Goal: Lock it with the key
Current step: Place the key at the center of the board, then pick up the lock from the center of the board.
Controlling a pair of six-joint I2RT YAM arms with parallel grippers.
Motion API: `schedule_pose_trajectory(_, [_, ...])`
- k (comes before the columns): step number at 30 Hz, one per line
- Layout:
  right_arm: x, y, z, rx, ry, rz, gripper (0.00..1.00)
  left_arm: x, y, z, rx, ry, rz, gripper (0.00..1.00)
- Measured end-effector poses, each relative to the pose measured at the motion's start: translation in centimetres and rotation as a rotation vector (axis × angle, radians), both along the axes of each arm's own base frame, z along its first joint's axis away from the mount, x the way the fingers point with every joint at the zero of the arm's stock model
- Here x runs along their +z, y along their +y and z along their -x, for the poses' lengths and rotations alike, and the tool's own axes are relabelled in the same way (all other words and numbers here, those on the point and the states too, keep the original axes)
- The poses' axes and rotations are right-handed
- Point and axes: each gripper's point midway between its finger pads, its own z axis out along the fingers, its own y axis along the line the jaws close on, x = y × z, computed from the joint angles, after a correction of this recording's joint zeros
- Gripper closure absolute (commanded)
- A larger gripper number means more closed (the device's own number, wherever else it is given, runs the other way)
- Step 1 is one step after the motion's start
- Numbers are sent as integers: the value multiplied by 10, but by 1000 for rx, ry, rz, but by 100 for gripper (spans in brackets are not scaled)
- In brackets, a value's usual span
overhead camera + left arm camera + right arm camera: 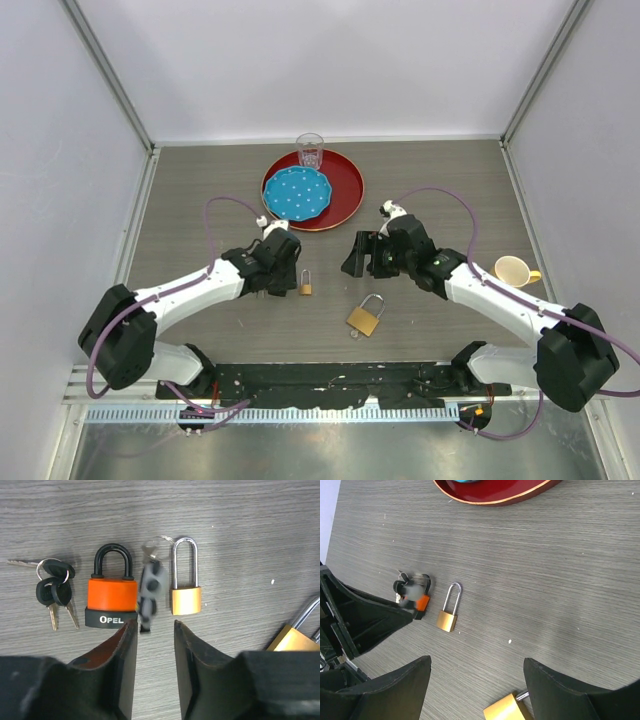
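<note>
In the left wrist view an orange and black padlock [111, 593] lies shut on the table. A small brass padlock [186, 587] with a long shackle lies to its right. A blurred set of keys [150, 591] shows between them, just beyond my fingertips. Another key bunch [52, 587] lies at the left. My left gripper [155, 632] is open and empty just short of them, and it hovers over the locks in the top view [283, 262]. A larger brass padlock [365, 318] lies nearer the bases. My right gripper [477, 680] is wide open and empty above it.
A red tray [345, 190] at the back holds a blue plate [296, 193], with a clear glass [310, 150] at its far rim. A cream cup [515, 270] sits at the right. The red tray's edge [495, 495] shows at the top of the right wrist view.
</note>
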Motion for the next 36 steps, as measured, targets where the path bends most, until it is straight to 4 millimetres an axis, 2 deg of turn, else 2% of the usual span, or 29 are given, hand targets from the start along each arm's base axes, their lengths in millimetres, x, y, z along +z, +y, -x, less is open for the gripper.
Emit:
schedule_pose_trajectory(1, [1,0,-1,1,-2,-1,20,0,1,1,0,3,-3,50])
schedule_pose_trajectory(3, [3,2,-1,7,-7,-4,20,-1,1,1,-1,4,-3,45])
schedule_pose_trajectory(7, [5,3,-1,20,-10,-7,20,2,0,1,-2,0,5,42])
schedule_pose_trajectory(14, [5,4,0,29,-7,-10,20,20,-2,0,-5,-44,50,41])
schedule_pose_trajectory(18, [5,5,1,34,-4,-14,19,30,-4,0,-9,-63,77,36])
schedule_pose_trajectory(22, [5,5,2,41,0,-19,14,48,-8,3,-33,-95,134,30])
schedule_pose_trajectory(26, [5,4,2,46,12,-39,14,78,-16,11,-95,-158,246,24])
schedule_pose_trajectory(28, [0,-2,2,38,25,-55,14,90,-19,16,-120,-188,294,24])
schedule_pose_trajectory(31, [-18,-24,7,-5,78,-69,14,102,-23,24,-174,-207,346,24])
schedule_pose_trajectory(34, [-34,-51,15,-72,134,-92,15,103,-30,31,-237,-191,367,24])
schedule_pose_trajectory(36, [-40,-66,20,-112,163,-106,16,96,-36,36,-280,-156,370,25])
